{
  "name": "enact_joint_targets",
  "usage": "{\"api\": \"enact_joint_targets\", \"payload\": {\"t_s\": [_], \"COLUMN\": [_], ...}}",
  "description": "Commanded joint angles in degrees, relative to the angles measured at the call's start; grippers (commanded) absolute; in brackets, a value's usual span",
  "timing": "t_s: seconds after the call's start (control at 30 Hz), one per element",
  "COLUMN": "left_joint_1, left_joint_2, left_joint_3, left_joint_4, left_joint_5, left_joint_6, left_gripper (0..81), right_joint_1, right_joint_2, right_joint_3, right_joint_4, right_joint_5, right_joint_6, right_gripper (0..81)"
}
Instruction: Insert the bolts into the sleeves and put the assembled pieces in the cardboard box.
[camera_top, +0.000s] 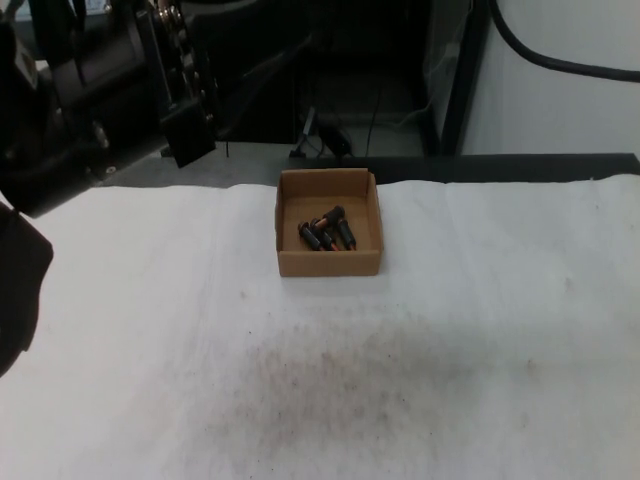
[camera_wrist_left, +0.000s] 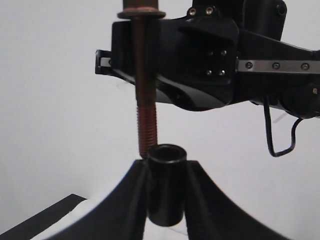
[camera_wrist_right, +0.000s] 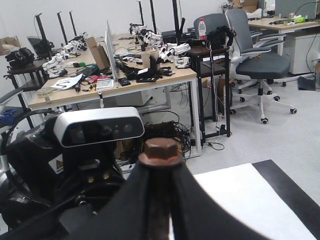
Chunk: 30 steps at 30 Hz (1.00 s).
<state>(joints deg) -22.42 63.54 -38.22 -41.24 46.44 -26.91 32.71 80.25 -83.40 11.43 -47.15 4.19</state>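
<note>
1. While the left hand (camera_wrist_left: 166, 210) was closed on the sleeve (camera_wrist_left: 166, 185), we saw that black sleeve standing upright between its two fingers (camera_wrist_left: 122, 215), open end up.
2. We saw the right hand (camera_wrist_right: 159, 180) clamped on the bolt (camera_wrist_right: 160, 150), its fingers pressed to either side of the shank just under the coppery head.
3. From the left wrist view, we saw the bolt hanging vertical, head up and threaded end down. Its tip was level with the sleeve's rim, just beside the opening and not yet in the bore. We could not tell whether tip and rim touched.
4. We found the cardboard box (camera_top: 330, 264) standing open on the desk (camera_top: 560, 210), which was covered by a white cloth (camera_top: 480, 320), toward the far edge.
5. We saw several assembled pieces (camera_top: 328, 233) lying together on the box floor, dark and touching one another.
6. We noted a brownish stain (camera_top: 330, 390) on the cloth, on the near side of the box and apart from it.
7. We saw a dark arm (camera_top: 100, 90) raised over the far left corner of the desk in the high view. We could not tell which side it belonged to.
8. Beside the right hand, we saw the grey wrist camera (camera_wrist_right: 97, 127) of the other arm.
</note>
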Motion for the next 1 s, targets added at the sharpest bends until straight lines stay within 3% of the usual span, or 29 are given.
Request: {"api": "enact_joint_targets", "payload": {"t_s": [0.0, 0.97], "left_joint_1": [0.19, 0.19], "left_joint_2": [-0.38, -0.38], "left_joint_3": [-0.67, -0.67], "left_joint_4": [0.69, 1.6], "left_joint_5": [1.31, 0.71], "left_joint_6": [-0.62, -0.62], "left_gripper": [0.4, 0.4], "right_joint_1": [0.07, 1.1], "right_joint_2": [-0.16, -0.16], "right_joint_3": [-0.12, -0.12], "right_joint_4": [-1.84, 0.33], "right_joint_5": [-1.23, -1.63], "right_joint_6": [-0.32, 0.51], "right_gripper": [0.8, 0.8]}}
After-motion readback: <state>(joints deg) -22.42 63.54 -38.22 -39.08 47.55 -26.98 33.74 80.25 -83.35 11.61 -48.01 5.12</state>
